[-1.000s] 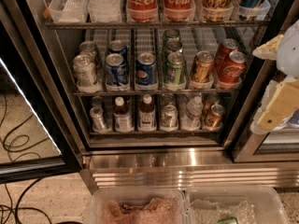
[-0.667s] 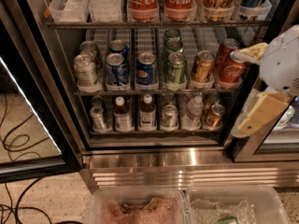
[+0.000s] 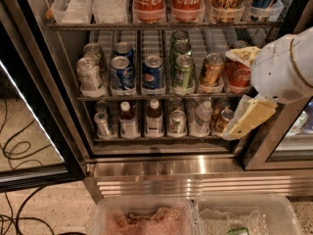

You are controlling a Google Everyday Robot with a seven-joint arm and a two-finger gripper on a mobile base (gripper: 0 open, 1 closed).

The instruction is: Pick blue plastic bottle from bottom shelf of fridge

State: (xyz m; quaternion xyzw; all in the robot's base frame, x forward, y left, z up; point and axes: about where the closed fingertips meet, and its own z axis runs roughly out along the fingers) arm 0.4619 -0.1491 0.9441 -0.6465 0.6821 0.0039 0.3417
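Note:
The fridge stands with its glass door swung open. On its bottom shelf two small bottles with white caps, dark brown contents and pale labels stand side by side. A small can is to their left. Another can and a clear water bottle are to their right. My gripper is at the right, in front of the right ends of the middle and bottom racks. It is open and empty, well to the right of the bottles.
The middle rack holds several drink cans and the top rack holds cola cans. The open glass door is at the left, with cables on the floor. A stainless base is below the shelves. Two clear plastic bins are at the bottom.
My gripper has moved left from the right edge and now covers more of the right side of the racks. The bottles and cans have not moved.

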